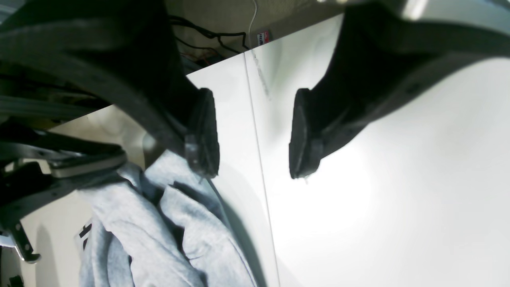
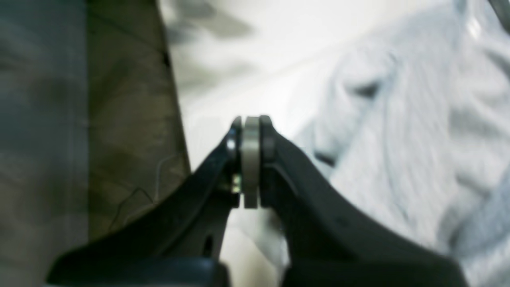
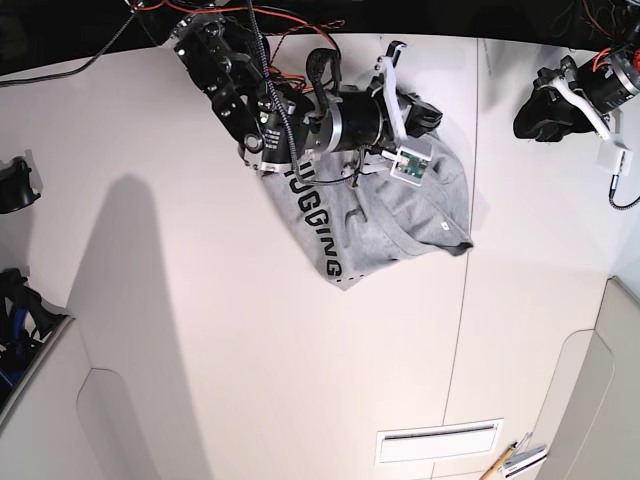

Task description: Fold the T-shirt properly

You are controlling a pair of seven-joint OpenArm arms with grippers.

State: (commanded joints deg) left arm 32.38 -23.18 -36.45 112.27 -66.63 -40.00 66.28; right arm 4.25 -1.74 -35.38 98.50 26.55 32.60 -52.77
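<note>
T-shirt [image 3: 385, 215], grey, black lettering, bunched on white table [image 3: 250, 350] beneath right gripper [image 2: 250, 159], closed with nothing between its fingers; left gripper [image 1: 255, 133] wide apart, nothing between.

The right arm [image 3: 300, 115] was built of black housings with silver-grey metal rings between segments, and black and red cables were looped along it. A small white camera module [image 3: 410, 162] with a green board was fixed beside its wrist. The right hand [image 2: 250, 159] was formed of two curved matte-black fingers. The left hand [image 1: 254, 133] was made of broad black fingers tipped with flat, dark rubber pads [image 1: 203, 131]. White brackets and red wires were seen on the left arm [image 3: 580, 95].
</note>
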